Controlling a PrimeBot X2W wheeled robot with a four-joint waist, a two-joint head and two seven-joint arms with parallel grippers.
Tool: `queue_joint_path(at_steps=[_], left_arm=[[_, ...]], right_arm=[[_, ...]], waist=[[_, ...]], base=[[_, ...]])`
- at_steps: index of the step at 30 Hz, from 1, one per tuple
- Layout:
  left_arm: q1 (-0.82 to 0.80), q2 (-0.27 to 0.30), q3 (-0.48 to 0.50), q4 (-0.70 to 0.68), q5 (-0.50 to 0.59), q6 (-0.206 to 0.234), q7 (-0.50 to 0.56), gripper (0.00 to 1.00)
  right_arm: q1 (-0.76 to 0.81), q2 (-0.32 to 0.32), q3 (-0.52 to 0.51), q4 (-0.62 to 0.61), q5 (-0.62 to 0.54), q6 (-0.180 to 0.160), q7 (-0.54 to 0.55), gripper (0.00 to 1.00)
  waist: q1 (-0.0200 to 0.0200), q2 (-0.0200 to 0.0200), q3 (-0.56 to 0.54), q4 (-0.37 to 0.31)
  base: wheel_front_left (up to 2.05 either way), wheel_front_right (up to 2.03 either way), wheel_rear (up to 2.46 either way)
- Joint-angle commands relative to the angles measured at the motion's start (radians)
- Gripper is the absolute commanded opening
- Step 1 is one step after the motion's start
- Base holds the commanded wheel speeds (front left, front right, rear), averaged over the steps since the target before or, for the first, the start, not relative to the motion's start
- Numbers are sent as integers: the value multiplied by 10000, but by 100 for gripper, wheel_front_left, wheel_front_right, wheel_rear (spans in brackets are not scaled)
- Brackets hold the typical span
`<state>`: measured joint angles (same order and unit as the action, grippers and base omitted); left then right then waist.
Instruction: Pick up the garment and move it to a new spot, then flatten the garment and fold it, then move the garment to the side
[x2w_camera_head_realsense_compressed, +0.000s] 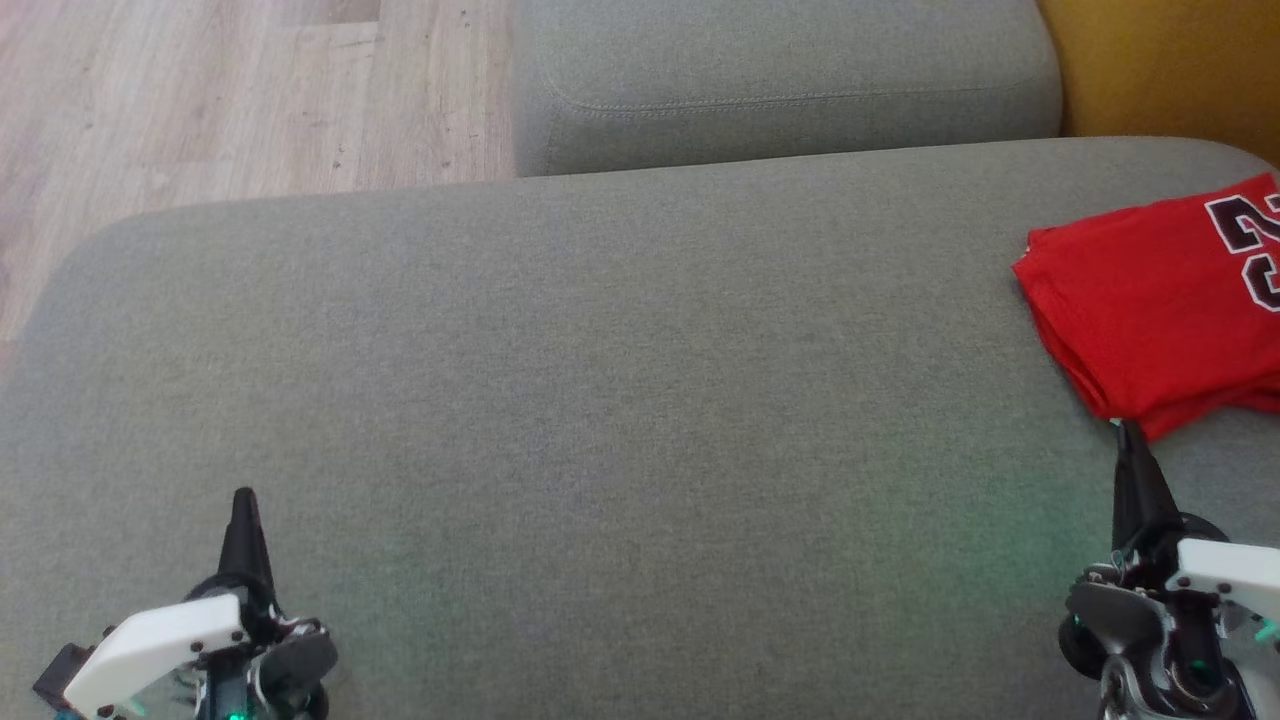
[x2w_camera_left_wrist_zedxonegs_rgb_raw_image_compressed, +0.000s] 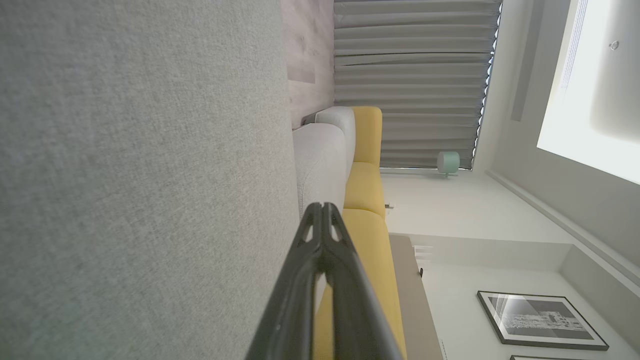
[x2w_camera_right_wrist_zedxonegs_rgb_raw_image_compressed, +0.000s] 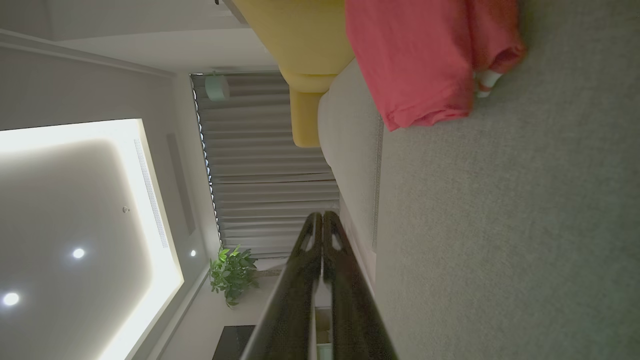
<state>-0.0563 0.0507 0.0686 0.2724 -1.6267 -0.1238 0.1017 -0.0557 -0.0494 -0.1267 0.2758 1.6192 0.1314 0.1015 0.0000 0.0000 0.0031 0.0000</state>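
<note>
1. The folded garment (x2w_camera_head_realsense_compressed: 1150, 300) lies at the grey cushion's (x2w_camera_head_realsense_compressed: 600, 350) right edge.
2. Left claw (x2w_camera_head_realsense_compressed: 243, 497) and right claw (x2w_camera_head_realsense_compressed: 1128, 432) are closed, empty.
3. Right claw, also by that edge (beside the fold), could snag and unfold it.

Red garment (x2w_camera_head_realsense_compressed: 1150, 300), cut-off number (x2w_camera_head_realsense_compressed: 1250, 245); perhaps 23

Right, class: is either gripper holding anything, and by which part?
Nothing is held. The left gripper and right gripper are both shut and empty; the folded red fabric garment lies ungripped on the grey upholstered cushion.
</note>
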Motion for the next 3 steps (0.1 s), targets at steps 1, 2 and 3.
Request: queue_joint_path(at_steps=[1,2,3], left_arm=[[-510,51,382,-275,123,-69,58,0],[-511,50,383,-275,124,-69,59,0],[-511,50,384,-275,125,-69,60,0]], right_arm=[[-515,-67,202,-315,-46,-7,58,0],[-516,-66,201,-314,-47,-7,59,0],[-516,-65,200,-314,-48,-7,60,0]], waist=[[0,0,0,0],[0,0,0,0],[0,0,0,0]], base=[[0,0,0],[0,0,0],[0,0,0]])
